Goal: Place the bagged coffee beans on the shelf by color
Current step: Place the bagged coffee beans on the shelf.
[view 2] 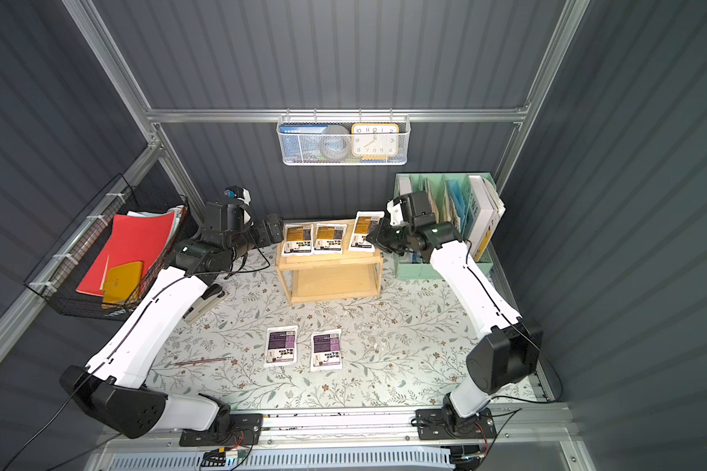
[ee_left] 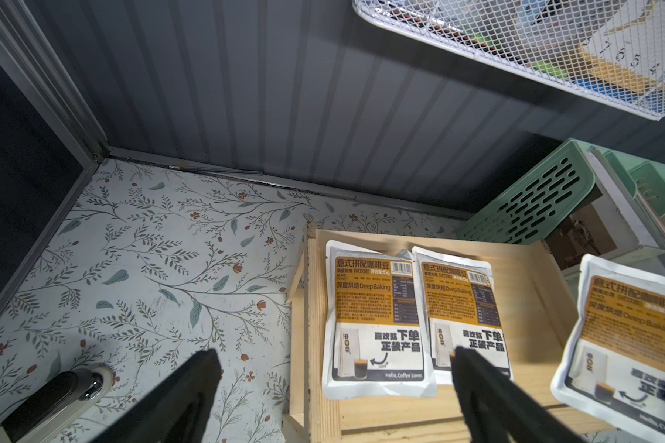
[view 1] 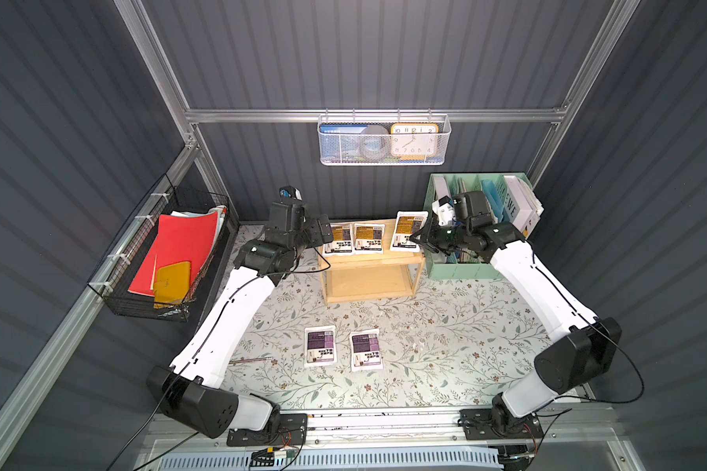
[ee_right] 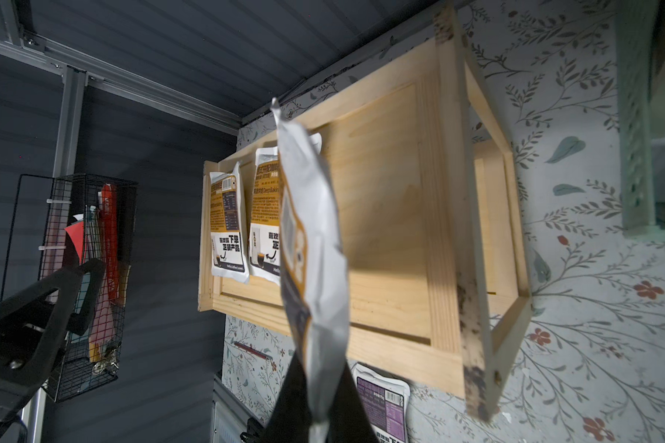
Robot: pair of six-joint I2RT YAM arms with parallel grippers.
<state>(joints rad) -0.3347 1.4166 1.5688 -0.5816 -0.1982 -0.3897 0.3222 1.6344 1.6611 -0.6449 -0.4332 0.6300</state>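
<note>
Nearest, low in the middle of both top views, two purple pouches (view 1: 320,347) (view 1: 366,350) lie flat side by side on the floral table (view 1: 458,346). They are close together but apart, with bare table on every side.

Farther back, at mid-frame, stands the shelf (view 1: 368,261). Two orange pouches (view 1: 338,238) (view 1: 369,237) lie flat on the left and middle of its top tray, their long edges meeting. The right end of the tray is bare wood up to the raised rim.

At that right end, the right gripper (ee_right: 317,416) has its fingers (ee_right: 287,399) pinched almost together on the right edge of the third orange pouch (ee_right: 315,249). In the right wrist view this pouch sticks out edge-on from the fingers. In a top view the third orange pouch (view 1: 408,230) tilts over the bare end of the tray, its far edge past the back rim. Whether it touches the wood cannot be told.

The mint-green organizer (view 1: 466,261) stands just beside the shelf's right end, close behind that arm.

At the shelf's left end, the left gripper (view 1: 324,231) sits just beside the first orange pouch. In the left wrist view its fingers (ee_left: 192,387) are spread wide and hold nothing. One is over the table, the other over the tray's front edge.
</note>
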